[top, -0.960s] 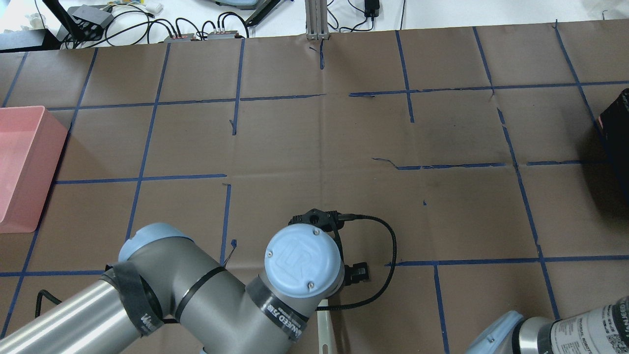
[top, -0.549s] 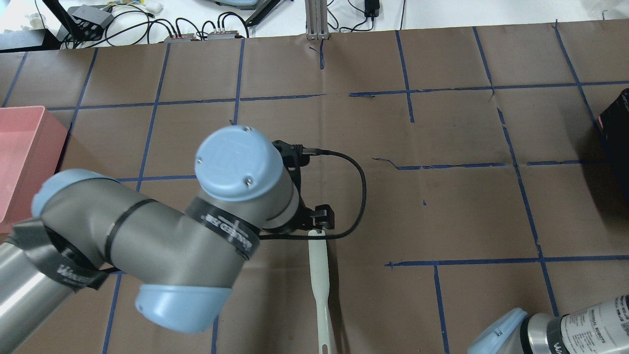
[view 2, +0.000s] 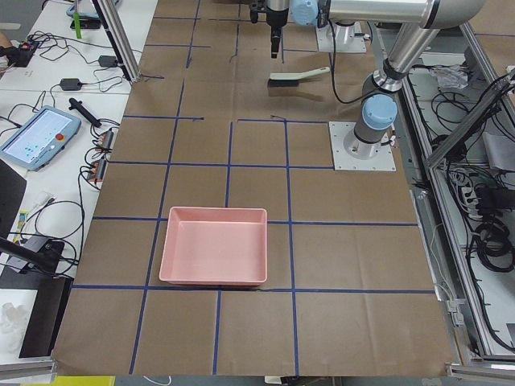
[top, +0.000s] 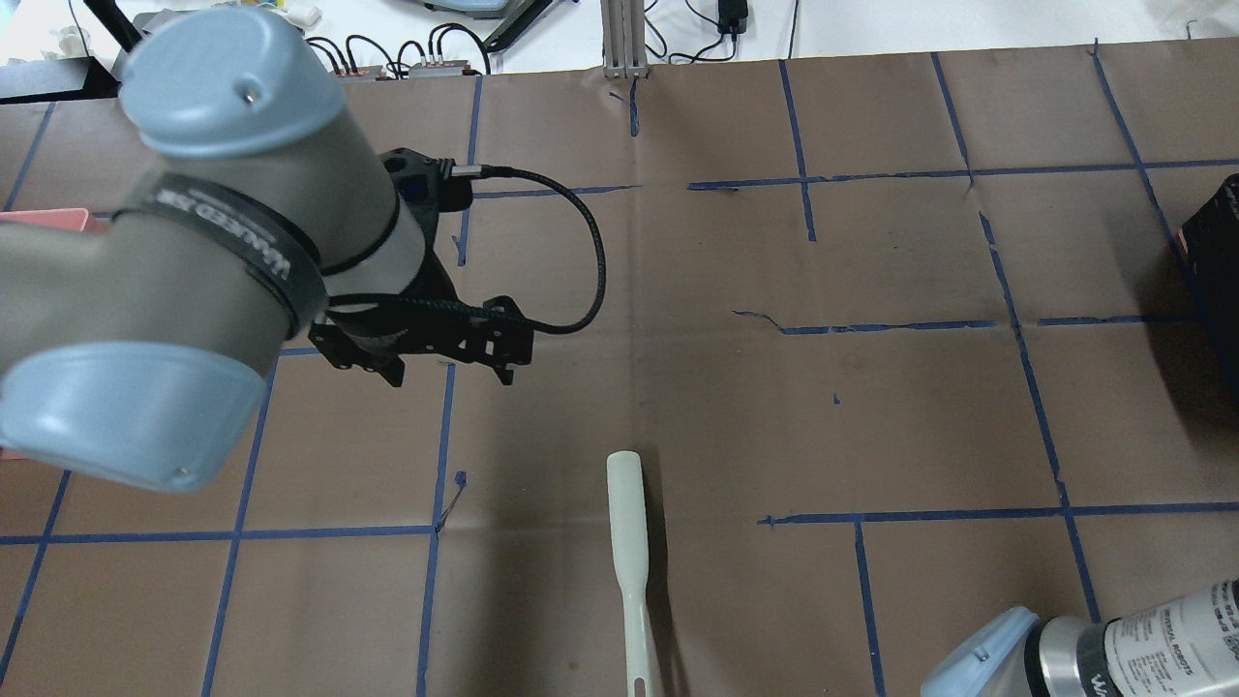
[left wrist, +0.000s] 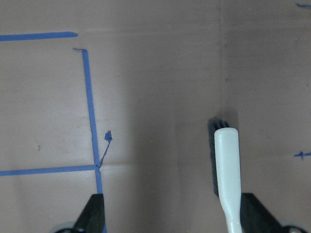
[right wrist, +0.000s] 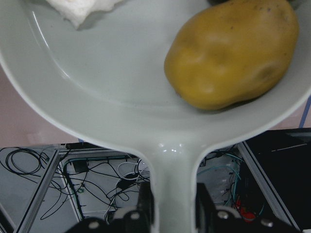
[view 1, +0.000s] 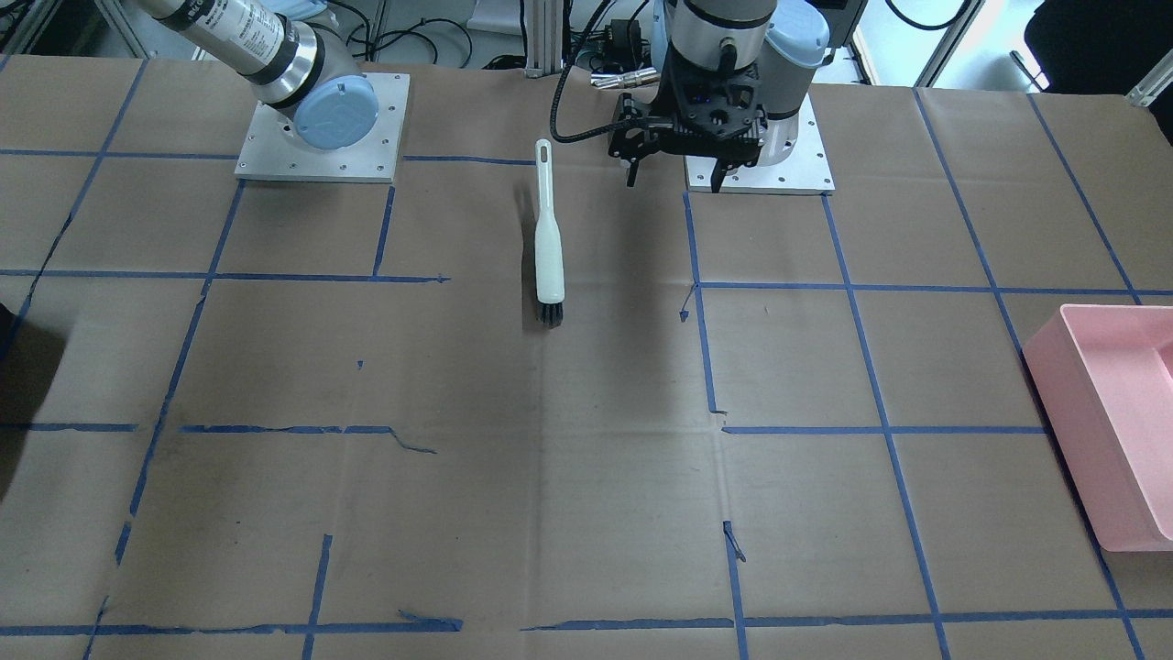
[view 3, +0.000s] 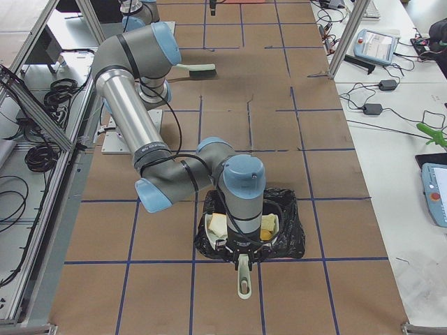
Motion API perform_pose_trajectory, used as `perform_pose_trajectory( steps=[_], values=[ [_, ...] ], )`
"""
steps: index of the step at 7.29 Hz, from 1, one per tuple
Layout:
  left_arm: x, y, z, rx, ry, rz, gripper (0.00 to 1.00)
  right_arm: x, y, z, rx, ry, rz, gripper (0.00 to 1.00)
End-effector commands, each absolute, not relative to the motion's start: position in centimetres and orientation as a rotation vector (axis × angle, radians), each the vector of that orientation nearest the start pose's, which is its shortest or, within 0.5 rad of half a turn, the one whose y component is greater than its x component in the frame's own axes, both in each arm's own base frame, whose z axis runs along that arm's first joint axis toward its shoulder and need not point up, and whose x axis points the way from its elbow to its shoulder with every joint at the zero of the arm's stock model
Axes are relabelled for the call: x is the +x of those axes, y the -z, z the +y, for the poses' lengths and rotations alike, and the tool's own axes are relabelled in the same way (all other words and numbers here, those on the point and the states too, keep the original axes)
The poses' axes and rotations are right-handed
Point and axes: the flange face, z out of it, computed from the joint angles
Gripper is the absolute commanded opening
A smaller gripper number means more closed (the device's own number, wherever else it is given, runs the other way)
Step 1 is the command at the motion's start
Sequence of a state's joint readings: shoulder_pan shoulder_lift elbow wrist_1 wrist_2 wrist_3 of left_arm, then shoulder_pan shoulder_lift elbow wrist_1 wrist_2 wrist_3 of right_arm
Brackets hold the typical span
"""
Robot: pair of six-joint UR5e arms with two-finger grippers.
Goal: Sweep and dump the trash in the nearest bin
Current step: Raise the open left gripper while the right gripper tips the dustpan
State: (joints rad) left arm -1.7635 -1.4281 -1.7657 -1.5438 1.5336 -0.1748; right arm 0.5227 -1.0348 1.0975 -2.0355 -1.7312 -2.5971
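My right gripper (right wrist: pixel 173 201) is shut on the handle of a pale green dustpan (right wrist: pixel 112 92). The pan holds a yellow-brown potato-like lump (right wrist: pixel 233 53) and a white bread piece (right wrist: pixel 80 9); a second bread piece shows in the exterior right view. In the exterior right view the dustpan's scoop hangs over the black bin (view 3: pixel 293 227), with the bread (view 3: pixel 218 225) and the lump (view 3: pixel 268 223) beside my wrist. My left gripper (top: pixel 450 373) is open and empty, above the table, left of the white brush (top: pixel 627 552). The brush (left wrist: pixel 227 165) lies flat, bristles away from me.
A pink bin (view 1: pixel 1100 403) stands at my far left edge, also seen in the exterior left view (view 2: pixel 213 256). The black bin (top: pixel 1215 261) is at my far right edge. The brush (view 1: pixel 548 247) lies between the two arm bases. Blue tape lines cross the brown table cover.
My left arm has risen and swung away and to the left, off the brush. The brush stays flat on the table. The right arm has hardly moved.
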Motion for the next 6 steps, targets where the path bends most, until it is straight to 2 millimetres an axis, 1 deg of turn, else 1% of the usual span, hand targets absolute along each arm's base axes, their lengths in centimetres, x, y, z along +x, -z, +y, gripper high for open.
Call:
perform_pose_trajectory(
  steps=[1,2,3,4,5,6],
  values=[
    [-18.1,-50.5,-40.7,-0.091,-0.083,3.171,0.97,-57.6,-45.7,-47.8,-2.392,-0.56,2.523,0.0],
    [-17.9,-52.0,-40.3,-0.104,-0.046,3.19,0.98,-56.8,-45.9,-48.4,-2.404,-0.567,2.517,0.01],
    [-18.5,-52.3,-39.7,-0.126,-0.09,3.291,0.98,-56.4,-46.2,-49.0,-2.41,-0.62,2.521,0.01],
    [-18.7,-51.4,-39.6,-0.123,-0.128,3.312,0.99,-55.4,-46.5,-50.2,-2.432,-0.679,2.516,0.01],
    [-18.5,-50.5,-39.7,-0.04,-0.14,3.286,0.99,-54.7,-46.8,-51.0,-2.443,-0.742,2.517,0.01],
    [-17.2,-50.2,-40.1,0.032,-0.111,3.168,0.99,-54.2,-46.9,-51.5,-2.444,-0.775,2.513,0.02]
  ],
)
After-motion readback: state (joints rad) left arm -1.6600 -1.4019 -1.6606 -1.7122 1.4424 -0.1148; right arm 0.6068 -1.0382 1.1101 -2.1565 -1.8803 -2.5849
